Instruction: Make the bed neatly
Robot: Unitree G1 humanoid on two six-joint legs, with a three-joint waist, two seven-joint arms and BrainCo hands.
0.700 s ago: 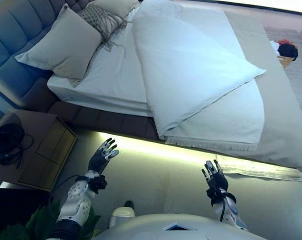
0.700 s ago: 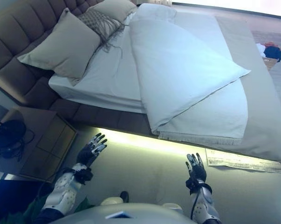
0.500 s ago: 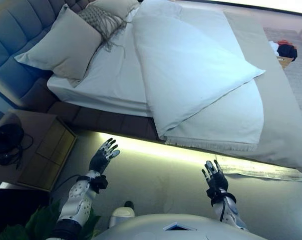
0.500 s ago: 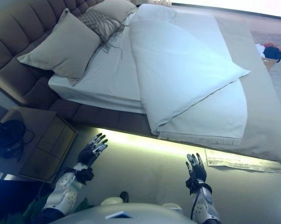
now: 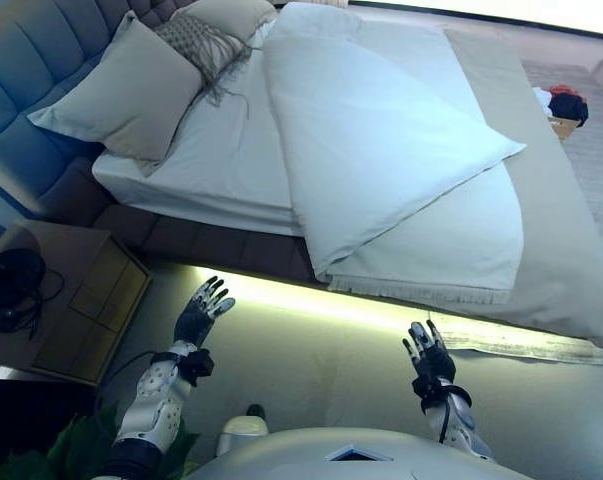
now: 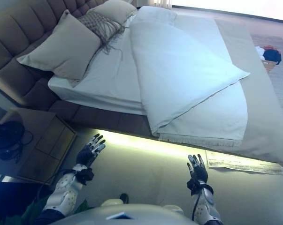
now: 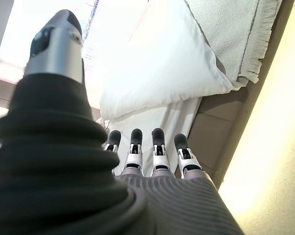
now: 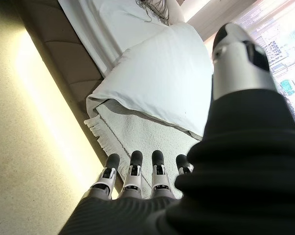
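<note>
Your right hand [image 5: 433,362], fingers straight and empty like the left hand [image 5: 203,312], sits nearer the folded duvet [image 5: 381,150] corner ahead.

The bed [image 5: 231,170] has a white sheet, with a white duvet [image 5: 371,140] folded back on itself into a slanted, pointed flap across its middle, one corner pointing toward the foot end. Under the duvet, a fringed white blanket [image 5: 451,250] hangs at the near edge, over a beige cover [image 5: 556,230]. Two beige pillows [image 5: 131,90] and a grey fringed cushion [image 5: 201,45] lean against the tufted headboard [image 5: 31,80].
</note>
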